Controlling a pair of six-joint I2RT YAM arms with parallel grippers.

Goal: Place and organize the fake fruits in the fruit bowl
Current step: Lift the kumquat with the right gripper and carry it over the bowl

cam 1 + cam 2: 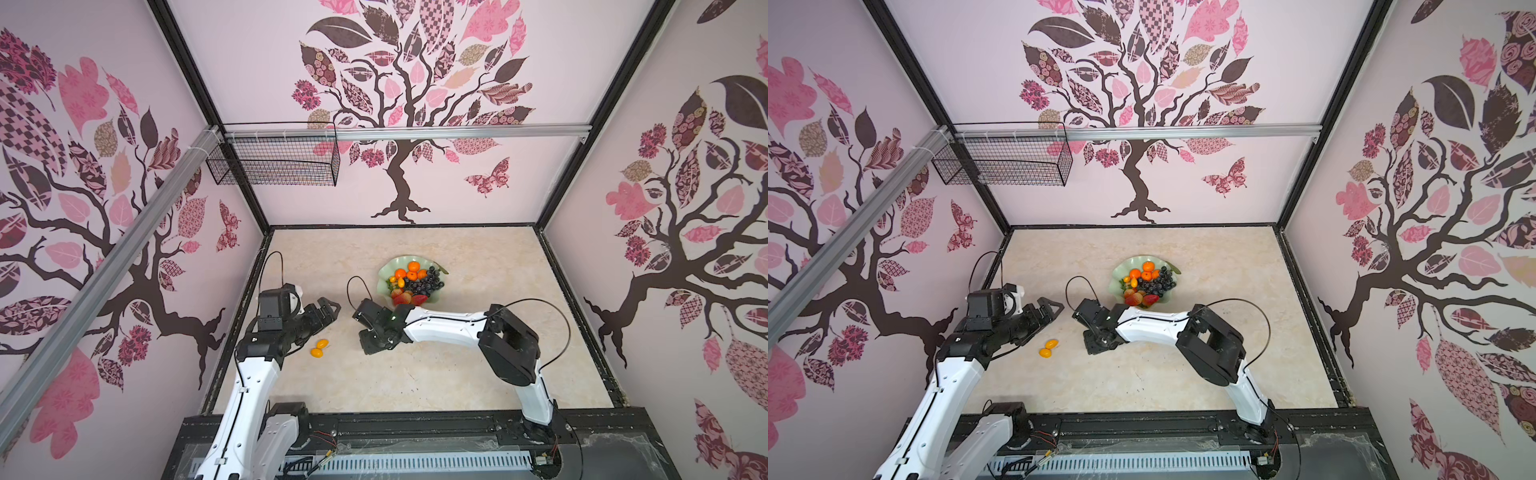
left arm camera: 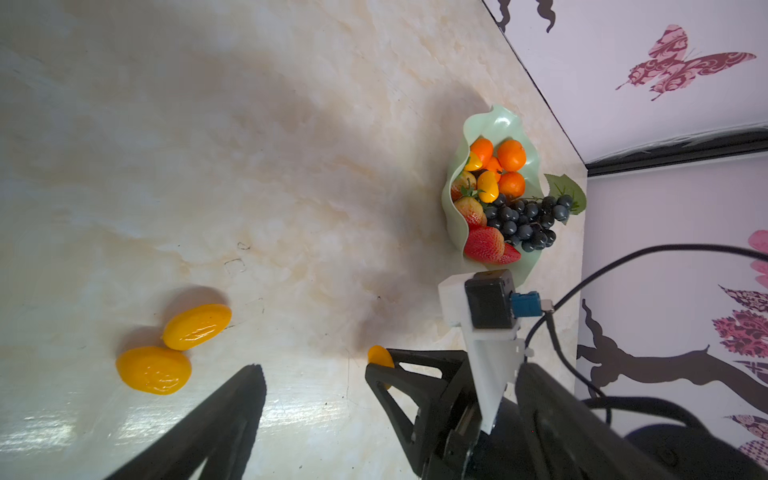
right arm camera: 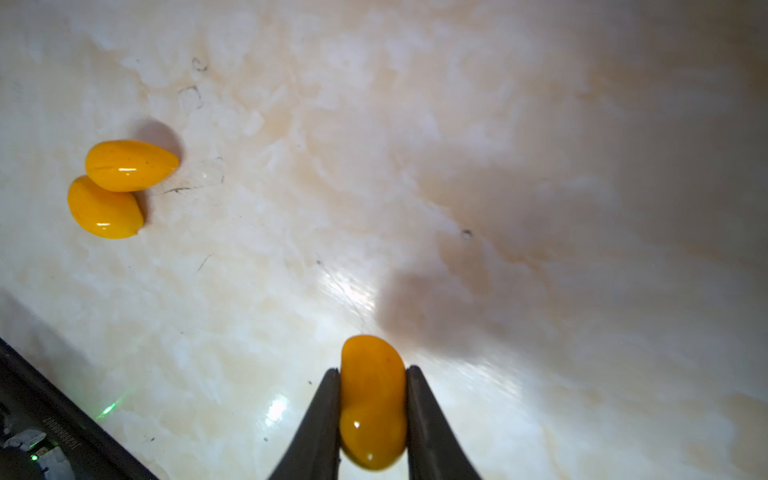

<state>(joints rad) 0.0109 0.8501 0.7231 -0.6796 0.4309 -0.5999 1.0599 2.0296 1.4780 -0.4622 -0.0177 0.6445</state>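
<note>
Between the fingertips of the right pincer, a small glossy yellow-orange plastic oval is clamped across its middle. One black finger presses on each flank, and the oval's rounded end projects past the tips. Its shadow falls on the cream marble-patterned tabletop just ahead of the tips. From the left wrist, the same oval shows at the end of this pincer.

To the robot's left of the right pincer, near but apart from it, a pair of loose yellow-orange ovals lies on the marble, the two touching each other. In both top views the pair sits between the two arms, closer to the left one.

The left pincer hangs over the tabletop with its jaws spread wide and nothing between them. The loose pair lies just to the near side of it, beside one of its black fingers.

Beyond the right pincer, toward the back wall, stands the shallow mint-green fruit bowl with a wavy rim. The pincer's wrist overlaps the bowl's near edge in both top views. Red plastic strawberries fill the part of the bowl nearest the pincer. A dark grape bunch lies behind them, and round oranges sit farthest away. Small yellow ovals are tucked among them.
</note>
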